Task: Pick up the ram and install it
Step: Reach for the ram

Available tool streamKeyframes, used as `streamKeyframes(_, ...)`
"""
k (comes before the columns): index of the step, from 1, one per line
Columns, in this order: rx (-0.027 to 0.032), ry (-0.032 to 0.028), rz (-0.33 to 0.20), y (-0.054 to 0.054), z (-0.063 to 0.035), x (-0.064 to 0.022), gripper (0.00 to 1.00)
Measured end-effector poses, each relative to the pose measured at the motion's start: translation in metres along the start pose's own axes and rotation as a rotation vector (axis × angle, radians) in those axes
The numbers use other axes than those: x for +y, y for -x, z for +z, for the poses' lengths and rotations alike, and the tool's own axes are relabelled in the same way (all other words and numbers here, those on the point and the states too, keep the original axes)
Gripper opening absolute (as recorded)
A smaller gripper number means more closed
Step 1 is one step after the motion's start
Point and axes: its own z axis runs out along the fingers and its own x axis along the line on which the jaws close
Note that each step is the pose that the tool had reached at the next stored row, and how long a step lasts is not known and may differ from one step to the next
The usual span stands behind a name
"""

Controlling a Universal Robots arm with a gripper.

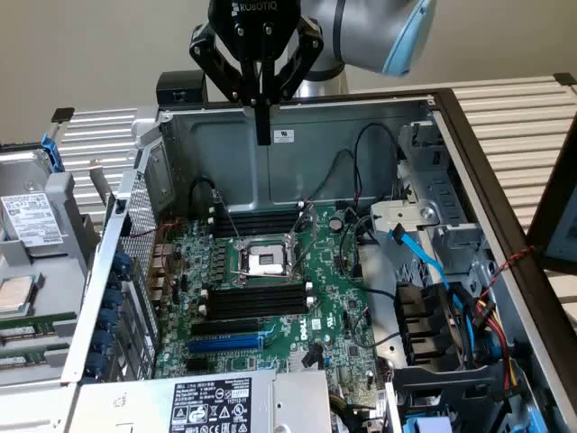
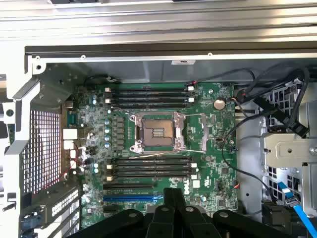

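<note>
My gripper (image 1: 262, 133) hangs above the open computer case, over its back wall, with its black fingers pressed together and nothing between them. In the wrist view the gripper (image 2: 173, 197) points down at the green motherboard (image 2: 213, 148). Long black memory slots (image 1: 257, 222) lie behind the CPU socket (image 1: 264, 262), and another set of slots (image 1: 254, 302) lies in front of it. Both banks, the far slots (image 2: 148, 95) and the near slots (image 2: 151, 166), look unfilled. Narrow green board strips (image 1: 34, 323) lie outside the case at the exterior view's left. I cannot tell whether one is the ram.
The case's metal walls (image 1: 361, 135) ring the board. Black and blue cables (image 1: 424, 257) and a drive cage (image 1: 433, 334) crowd the exterior view's right side. A perforated panel (image 1: 135, 225) stands at the left, and a labelled power supply (image 1: 216, 406) sits at the front.
</note>
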Motion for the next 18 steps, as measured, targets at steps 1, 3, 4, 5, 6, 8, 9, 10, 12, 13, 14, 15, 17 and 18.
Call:
streamKeyframes(1, 0.0, 0.0, 0.0, 0.0, 0.0, 0.0, 0.11)
streamKeyframes(3, 0.0, -0.0001, 0.0, 0.0, 0.0, 0.0, 0.11)
streamKeyframes(4, 0.0, 0.0, 0.0, 0.0, 0.0, 0.0, 0.11)
streamKeyframes(5, 0.0001, -0.0001, 0.0, 0.0, 0.0, 0.0, 0.11)
streamKeyframes(6, 0.0, -0.0001, 0.0, 0.0, 0.0, 0.0, 0.11)
streamKeyframes(8, 0.0, -0.0001, 0.0, 0.0, 0.0, 0.0, 0.11)
streamKeyframes(9, 0.0001, -0.0001, 0.0, 0.0, 0.0, 0.0, 0.11)
streamKeyframes(10, 0.0, 0.0, 0.0, 0.0, 0.0, 0.0, 0.11)
streamKeyframes(12, 0.0002, -0.0002, 0.0, -0.001, -0.0001, -0.0001, 0.11)
streamKeyframes(13, 0.0003, -0.0003, 0.0, -0.005, -0.0003, -0.0003, 0.11)
streamKeyframes(14, 0.0001, -0.0001, 0.0, -0.009, -0.0003, -0.0006, 0.11)
streamKeyframes(15, 0.0, 0.0, 0.0, -0.014, -0.0004, -0.001, 0.11)
streamKeyframes(17, 0.0001, 0.0, 0.0, -0.023, -0.0006, -0.0016, 0.11)
streamKeyframes(18, 0.0, 0.0001, 0.0, -0.027, -0.0006, -0.0019, 0.11)
